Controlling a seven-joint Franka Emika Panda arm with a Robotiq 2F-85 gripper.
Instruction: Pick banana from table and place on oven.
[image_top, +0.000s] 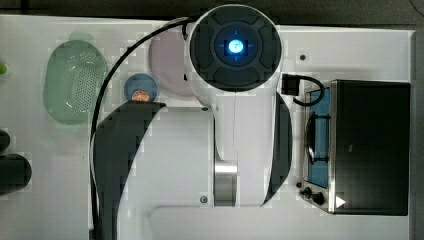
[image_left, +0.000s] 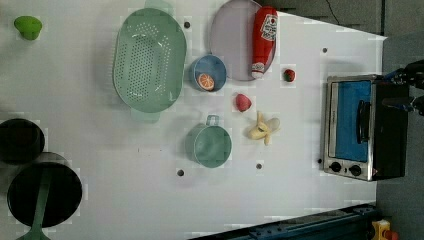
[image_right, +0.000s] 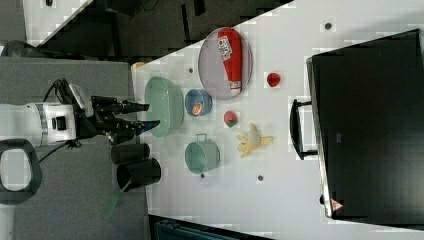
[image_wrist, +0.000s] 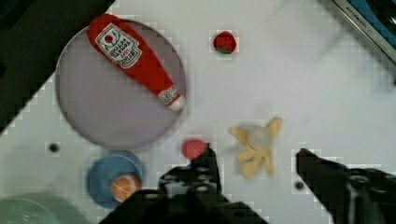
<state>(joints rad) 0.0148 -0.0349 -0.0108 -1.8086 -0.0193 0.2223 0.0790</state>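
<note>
The banana (image_left: 264, 128) (image_right: 254, 139) is pale yellow with its peel strips splayed, and it lies on the white table (image_left: 300, 200) between the teal cup and the oven. The oven (image_left: 362, 127) (image_top: 370, 145) (image_right: 370, 125) has a black top and a blue glass door with a handle facing the banana. My gripper (image_right: 145, 115) (image_left: 400, 89) hangs high above the table, open and empty. In the wrist view the banana (image_wrist: 256, 147) lies far below, between my two black fingers (image_wrist: 205, 163), with the gripper (image_wrist: 254, 156) open. In the top view the arm covers the banana.
Near the banana are a teal cup (image_left: 212, 145), a pink-red toy fruit (image_left: 243, 102) and a strawberry (image_left: 289, 75). A ketchup bottle (image_left: 263, 40) lies on a lilac plate (image_left: 232, 40). Farther off are a blue bowl with an orange slice (image_left: 207, 75), a green colander (image_left: 149, 60) and black pots (image_left: 44, 192).
</note>
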